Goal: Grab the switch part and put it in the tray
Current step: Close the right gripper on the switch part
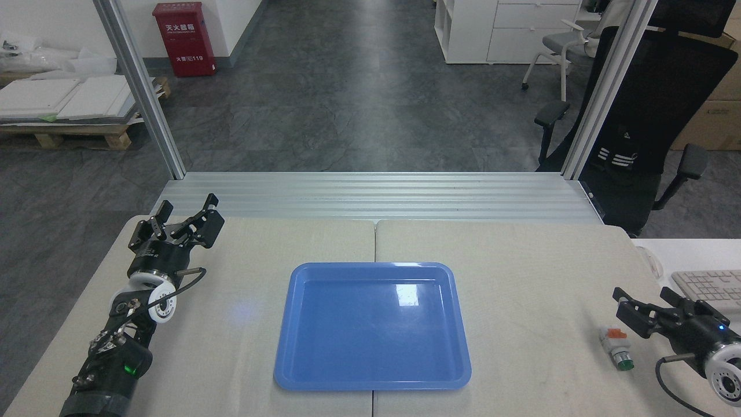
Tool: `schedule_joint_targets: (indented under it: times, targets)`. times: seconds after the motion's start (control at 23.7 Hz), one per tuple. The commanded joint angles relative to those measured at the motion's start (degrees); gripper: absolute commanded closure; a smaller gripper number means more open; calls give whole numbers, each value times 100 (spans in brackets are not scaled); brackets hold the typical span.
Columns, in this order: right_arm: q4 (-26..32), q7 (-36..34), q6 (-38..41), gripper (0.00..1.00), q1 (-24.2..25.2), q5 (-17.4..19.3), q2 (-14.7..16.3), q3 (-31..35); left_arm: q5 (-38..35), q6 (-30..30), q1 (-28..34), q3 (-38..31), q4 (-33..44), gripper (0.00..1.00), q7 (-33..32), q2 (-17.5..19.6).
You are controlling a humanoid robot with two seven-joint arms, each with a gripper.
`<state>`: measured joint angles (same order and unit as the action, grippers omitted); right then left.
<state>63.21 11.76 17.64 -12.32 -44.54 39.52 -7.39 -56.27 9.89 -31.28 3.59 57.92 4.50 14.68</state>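
Observation:
The switch part (616,348) lies on the cloth at the right, orange block towards the back, green button towards the front. My right gripper (651,307) is open, low at the right edge, just right of the switch part and not touching it. The blue tray (296,353) sits mid-table with nothing in it. At the far left, my left gripper (184,212) stands open over the table's back left corner, holding nothing.
A white keyboard (709,286) lies on a side table at the far right. An aluminium rail (376,194) runs along the table's back edge, with frame posts at both ends. A black office chair (648,116) stands behind the right post.

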Motion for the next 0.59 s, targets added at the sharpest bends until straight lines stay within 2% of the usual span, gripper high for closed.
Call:
schedule_joint_targets:
  times: [0.0,0.13,0.46,0.51,0.55]
  targets:
    - [7,-24,56,1,441,156,-75,-130,-7,-5,-1,1,0,0,-2,0]
    - [-2,-24,29,1,537,156,-287,-140,-7,4,-1,2,0,0,-2,0]
    - [-90,-33,-208,2,573,104,-384,-157,-7,4,-1,2,0,0,-2,0]
    - [-81,-24,-217,2,582,51,-375,-166,2,-5,-1,2,0,0,-2,0]
    - [-81,-24,-226,10,582,-97,-393,-175,-7,-5,-1,2,0,0,-2,0]
